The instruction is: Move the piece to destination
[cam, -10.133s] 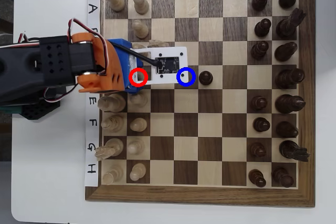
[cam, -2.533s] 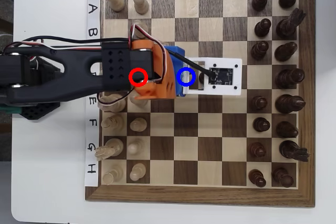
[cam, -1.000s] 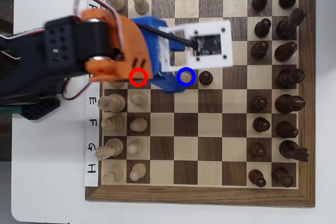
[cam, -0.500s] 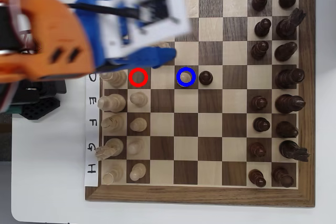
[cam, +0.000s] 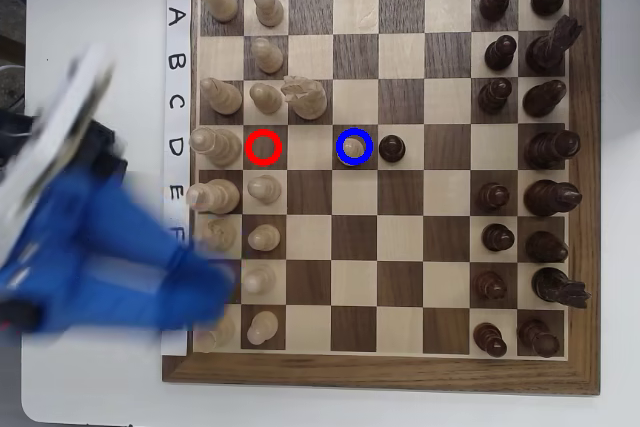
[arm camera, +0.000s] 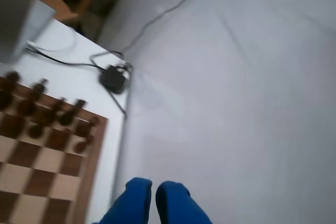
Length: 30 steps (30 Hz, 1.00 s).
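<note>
The piece (cam: 353,148), a small pale pawn, stands upright and alone inside the blue ring on the destination (cam: 339,131), a dark-brown square. My gripper (cam: 213,289) is a motion-blurred blue shape low at the board's left edge, far from the piece. In the wrist view the gripper (arm camera: 154,188) shows two blue fingertips side by side with only a thin slit and nothing between them. That view looks past the board's corner at the white table, and the piece is out of it.
A dark pawn (cam: 392,147) stands one square right of the piece. The red-ringed square (cam: 263,147) is empty. A pale knight (cam: 305,97) and pale pawns fill the left columns, dark pieces (cam: 548,147) the right. A black cable box (arm camera: 113,78) lies off the board.
The arm has swung from above the board's upper left down to its lower left edge, away from the rings. The piece stays standing in the blue ring, free of the gripper.
</note>
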Available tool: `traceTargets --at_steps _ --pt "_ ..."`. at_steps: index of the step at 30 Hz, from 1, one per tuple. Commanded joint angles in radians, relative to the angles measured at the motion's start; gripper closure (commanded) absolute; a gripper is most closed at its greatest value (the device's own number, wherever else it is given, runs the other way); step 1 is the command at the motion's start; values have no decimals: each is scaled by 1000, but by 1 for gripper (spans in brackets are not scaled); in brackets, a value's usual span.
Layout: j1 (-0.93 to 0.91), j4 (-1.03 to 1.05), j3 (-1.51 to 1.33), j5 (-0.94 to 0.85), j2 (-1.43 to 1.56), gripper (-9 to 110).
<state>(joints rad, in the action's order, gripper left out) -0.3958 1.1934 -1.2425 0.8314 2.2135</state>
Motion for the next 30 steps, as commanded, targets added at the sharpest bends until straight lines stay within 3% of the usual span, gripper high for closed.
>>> traceTargets --at_steps 1,8,13,30 --pt "-606 -344 -362 -503 359 101" --pt "-1035 -554 -804 -765 546 101" --pt "-1213 -508 -1022 -804 707 101" --pt "-1308 -310 -1735 -842 1109 101"
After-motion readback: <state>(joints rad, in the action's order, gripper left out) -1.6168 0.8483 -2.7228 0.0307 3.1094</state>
